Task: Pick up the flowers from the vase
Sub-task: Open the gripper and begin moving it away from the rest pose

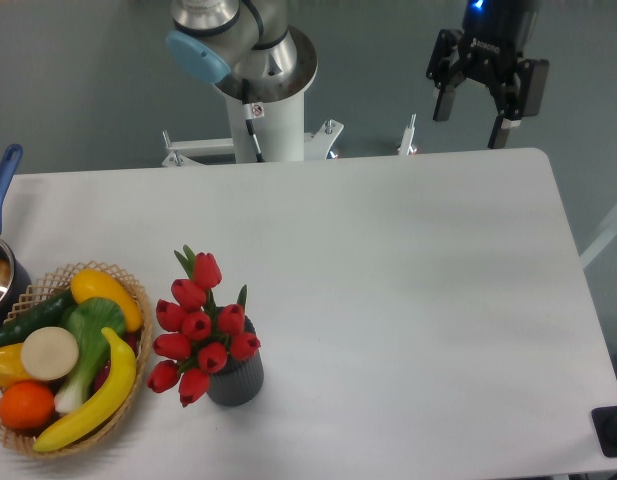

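Note:
The flowers point(200, 333), a bunch of red tulip buds with green leaves, stand in the vase point(236, 380), a small dark grey ribbed cylinder near the table's front left. The buds lean out to the left of the vase. My gripper point(470, 125) hangs high at the back right, over the table's far edge, far from the flowers. Its two black fingers are spread apart and hold nothing.
A woven basket point(136, 300) of fruit and vegetables sits at the front left, just left of the flowers. A pot with a blue handle point(2, 180) is at the left edge. The arm's white base point(263, 120) stands behind the table.

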You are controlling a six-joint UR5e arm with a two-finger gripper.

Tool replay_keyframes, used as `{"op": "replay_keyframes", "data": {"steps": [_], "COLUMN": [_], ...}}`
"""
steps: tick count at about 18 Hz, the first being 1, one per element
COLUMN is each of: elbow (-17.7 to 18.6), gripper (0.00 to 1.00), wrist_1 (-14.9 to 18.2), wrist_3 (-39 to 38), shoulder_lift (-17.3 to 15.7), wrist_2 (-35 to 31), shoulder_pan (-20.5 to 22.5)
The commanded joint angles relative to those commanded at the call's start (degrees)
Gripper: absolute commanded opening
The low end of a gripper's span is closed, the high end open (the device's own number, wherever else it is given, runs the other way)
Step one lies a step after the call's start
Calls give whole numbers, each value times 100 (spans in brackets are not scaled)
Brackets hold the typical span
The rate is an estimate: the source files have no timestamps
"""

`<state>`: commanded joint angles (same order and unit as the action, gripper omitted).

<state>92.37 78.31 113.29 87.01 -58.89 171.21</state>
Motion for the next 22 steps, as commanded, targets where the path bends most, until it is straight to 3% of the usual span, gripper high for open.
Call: {"op": "replay_keyframes", "data": {"steps": [6,9,11,14,15,18,22], "elbow": [87,298,544,843,870,888,923], "gripper": [100,100,100,100,100,100,100], "wrist_1": [-167,-202,-403,-1123,-1229,-1239,-1449], "wrist_3": [0,-9,-105,-1254,-1431,-1949,-3495], "shoulder_lift": [-26,-87,-193,-299,-299,-273,-220], "wrist_2": [9,245,403,571,571,676,1431], "shoulder_pan": [-44,-53,-53,-70,-96,-246,-308]}}
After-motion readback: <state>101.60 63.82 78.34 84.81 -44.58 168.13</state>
